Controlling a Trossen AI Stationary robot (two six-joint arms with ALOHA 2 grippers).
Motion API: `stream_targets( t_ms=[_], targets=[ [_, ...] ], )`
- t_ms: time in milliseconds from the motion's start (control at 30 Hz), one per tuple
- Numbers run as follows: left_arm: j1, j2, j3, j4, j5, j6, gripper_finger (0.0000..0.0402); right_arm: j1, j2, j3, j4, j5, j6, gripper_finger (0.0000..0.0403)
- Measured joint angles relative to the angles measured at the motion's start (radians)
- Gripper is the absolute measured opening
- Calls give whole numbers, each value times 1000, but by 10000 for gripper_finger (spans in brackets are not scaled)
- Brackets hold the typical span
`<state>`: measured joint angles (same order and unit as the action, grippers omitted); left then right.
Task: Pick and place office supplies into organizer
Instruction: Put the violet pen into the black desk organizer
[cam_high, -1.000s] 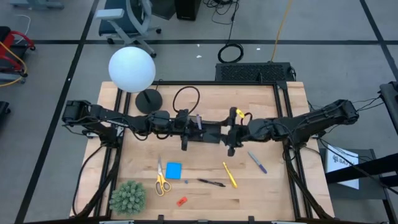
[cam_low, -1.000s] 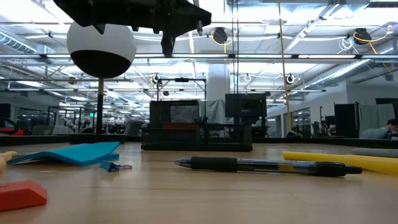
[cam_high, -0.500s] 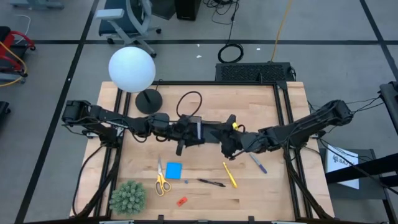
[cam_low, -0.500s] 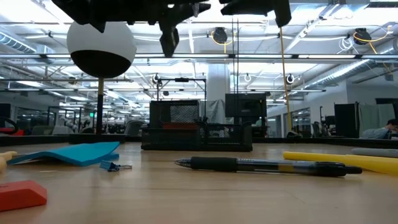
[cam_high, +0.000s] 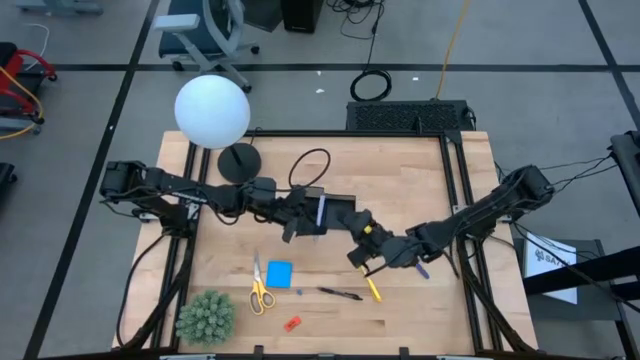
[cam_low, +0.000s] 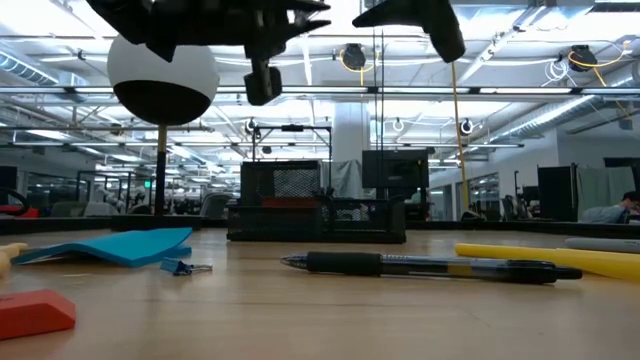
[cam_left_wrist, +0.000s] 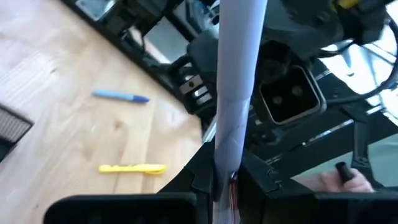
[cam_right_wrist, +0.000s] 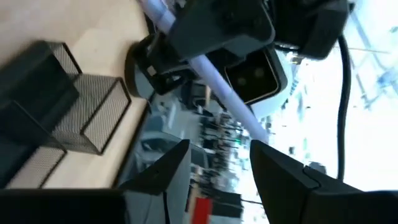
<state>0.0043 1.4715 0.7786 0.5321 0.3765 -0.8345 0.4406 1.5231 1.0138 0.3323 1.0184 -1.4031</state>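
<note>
My left gripper hovers mid-table, shut on a pale lavender pen, beside the black organizer. My right gripper hangs open and holds nothing, just near-side of the organizer and above the yellow pen. A bluish-purple pen lies partly under the right arm. On the table's near part lie a black pen, a blue note pad, yellow-handled scissors and a red piece. In the right wrist view the open fingers frame the left gripper and its pen. My left gripper pinches the pale pen near one end between its two fingers. The fingers come roughly level from the table's left and lie across the pen. The rest of the pen sticks out past them, lifted clear of the table.
A round white lamp on a black base stands at the far left, with a cable loop behind the arms. A green spiky plant sits at the near left corner. Bare wood lies far right and near right.
My right gripper has moved a little lower, rolling its wrist as it went. My left gripper shifted a little and rolled, turning the pale pen with it.
</note>
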Motion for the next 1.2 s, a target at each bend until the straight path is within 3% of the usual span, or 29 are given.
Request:
stream_targets(
  t_ms=[333, 633, 767, 1200],
  targets=[
    [-12, 0, 0, -117, 19, -5, 38, 13, 115, 0, 259, 28, -283, 157],
    [-53, 0, 0, -89, 20, -32, 39, 11, 203, 0, 403, 10, -440, 154],
    [-71, 0, 0, -85, 10, -33, 40, 11, 225, 0, 477, -32, -481, 151],
    [-100, 0, 0, -67, -33, -36, 41, -28, 237, 0, 490, -78, -486, 142]
  ],
)
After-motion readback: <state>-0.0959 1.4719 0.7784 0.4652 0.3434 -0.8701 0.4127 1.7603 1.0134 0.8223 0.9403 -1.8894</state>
